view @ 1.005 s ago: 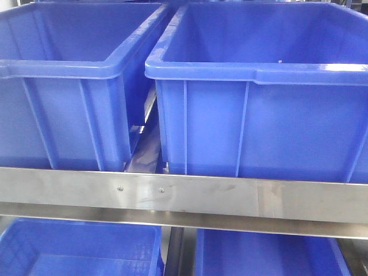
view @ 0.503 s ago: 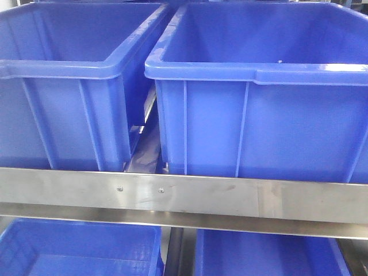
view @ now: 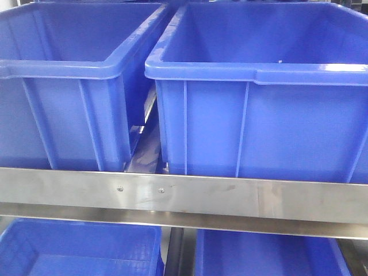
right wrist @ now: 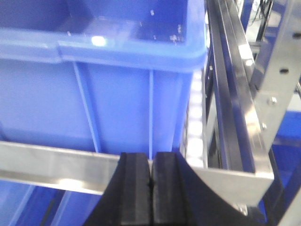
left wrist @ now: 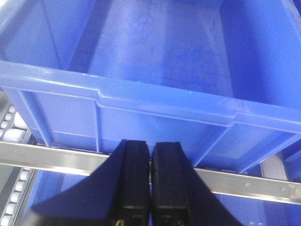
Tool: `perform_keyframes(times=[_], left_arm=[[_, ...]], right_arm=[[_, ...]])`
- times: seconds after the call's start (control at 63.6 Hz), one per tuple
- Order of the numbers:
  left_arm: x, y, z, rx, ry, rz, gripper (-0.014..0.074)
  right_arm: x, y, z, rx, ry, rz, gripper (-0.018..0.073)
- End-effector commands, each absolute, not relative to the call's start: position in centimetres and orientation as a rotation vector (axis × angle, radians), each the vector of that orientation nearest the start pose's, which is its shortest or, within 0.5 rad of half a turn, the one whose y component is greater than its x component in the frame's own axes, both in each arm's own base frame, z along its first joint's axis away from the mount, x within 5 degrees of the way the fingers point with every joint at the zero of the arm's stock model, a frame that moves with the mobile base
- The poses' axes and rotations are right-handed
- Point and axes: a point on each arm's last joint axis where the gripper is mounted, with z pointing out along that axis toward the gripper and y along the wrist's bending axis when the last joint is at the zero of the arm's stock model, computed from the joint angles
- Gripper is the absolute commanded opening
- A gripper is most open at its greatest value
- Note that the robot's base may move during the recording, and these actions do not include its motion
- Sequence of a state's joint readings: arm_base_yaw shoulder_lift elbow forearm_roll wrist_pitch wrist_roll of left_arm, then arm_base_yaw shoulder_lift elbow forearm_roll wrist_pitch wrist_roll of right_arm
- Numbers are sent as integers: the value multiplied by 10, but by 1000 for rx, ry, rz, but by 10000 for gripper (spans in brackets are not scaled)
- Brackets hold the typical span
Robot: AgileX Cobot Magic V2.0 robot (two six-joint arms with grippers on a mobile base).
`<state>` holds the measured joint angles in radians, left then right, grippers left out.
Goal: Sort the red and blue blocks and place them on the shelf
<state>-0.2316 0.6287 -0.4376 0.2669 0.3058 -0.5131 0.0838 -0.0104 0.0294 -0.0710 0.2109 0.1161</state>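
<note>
Two grippers show, each only in its own wrist view. The left gripper (left wrist: 150, 147) has its black jaws pressed together with nothing between them, hanging in front of the shelf's front rail (left wrist: 244, 182) and just below the rim of a large blue plastic bin (left wrist: 155, 96). The right gripper (right wrist: 151, 162) likewise has its jaws closed flat against each other, empty, at the brushed-steel rail (right wrist: 51, 165) before another blue bin (right wrist: 117, 108).

In the front view the shelf (view: 230, 198) carries two blue bins side by side, the left bin (view: 63, 86) and the right bin (view: 259, 115), with a narrow gap between them. Two small screws sit in the rail. Further blue bins lie on the tier below (view: 80, 250).

White roller tracks (right wrist: 195, 127) run beside the bin in the right wrist view. The bins are smooth moulded plastic with vertical ribs and rolled rims. Neither the red nor the blue block can be seen in any view.
</note>
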Motion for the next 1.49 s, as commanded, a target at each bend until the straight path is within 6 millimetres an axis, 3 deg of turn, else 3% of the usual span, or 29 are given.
perform_keyframes(times=[0.0, 1.477], left_arm=[[130, -25, 298, -56, 1865, -274, 125], [131, -25, 298, -56, 1867, -273, 125]], right_arm=[[55, 4, 194, -27, 1598, 85, 55], [56, 4, 194, -43, 1596, 69, 55]])
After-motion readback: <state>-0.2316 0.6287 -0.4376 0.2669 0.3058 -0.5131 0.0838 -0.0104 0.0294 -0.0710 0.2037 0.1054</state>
